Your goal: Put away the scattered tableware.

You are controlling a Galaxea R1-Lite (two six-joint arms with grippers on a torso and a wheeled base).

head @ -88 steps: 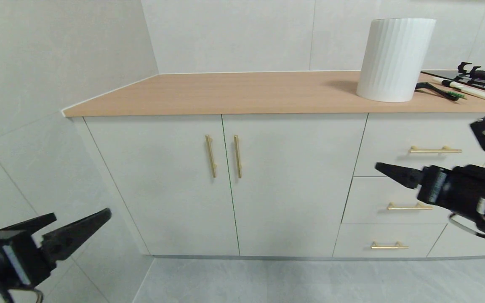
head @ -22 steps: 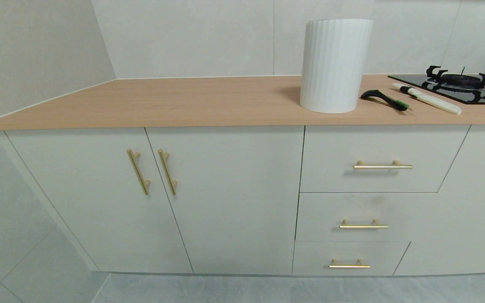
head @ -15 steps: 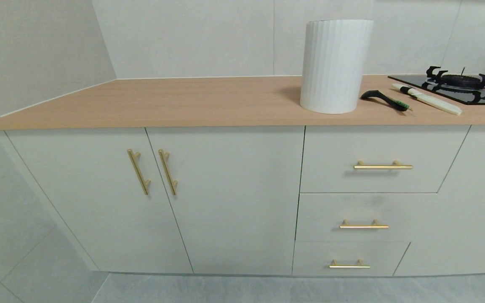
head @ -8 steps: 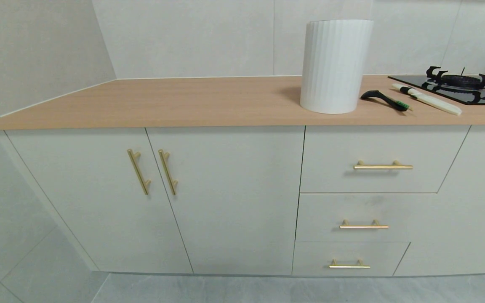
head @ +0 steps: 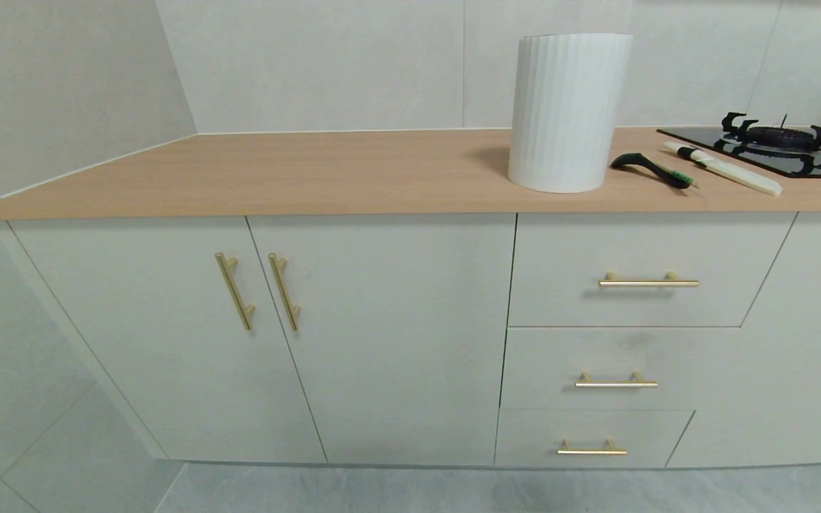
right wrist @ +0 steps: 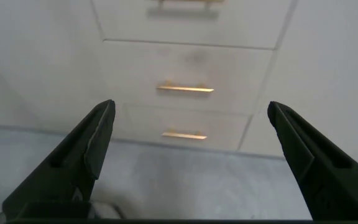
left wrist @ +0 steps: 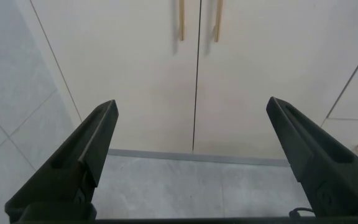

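Left hand [left wrist: 190,104] & right hand [right wrist: 190,106] low, spread wide, empty, prob pre-reach. Black curved peeler [head: 649,169] + white knife [head: 727,169] lie loose right of tall white ribbed canister [head: 567,110].

My left gripper [left wrist: 191,104] stands wide open, its two black fingers [left wrist: 82,165] spread far apart and tapering to blunt tips, pointing forward and a little downward. My right gripper [right wrist: 191,107] takes the same pose, both of its fingers splayed wide, tips level with each other, aimed ahead and slightly down. I hold both grippers low.
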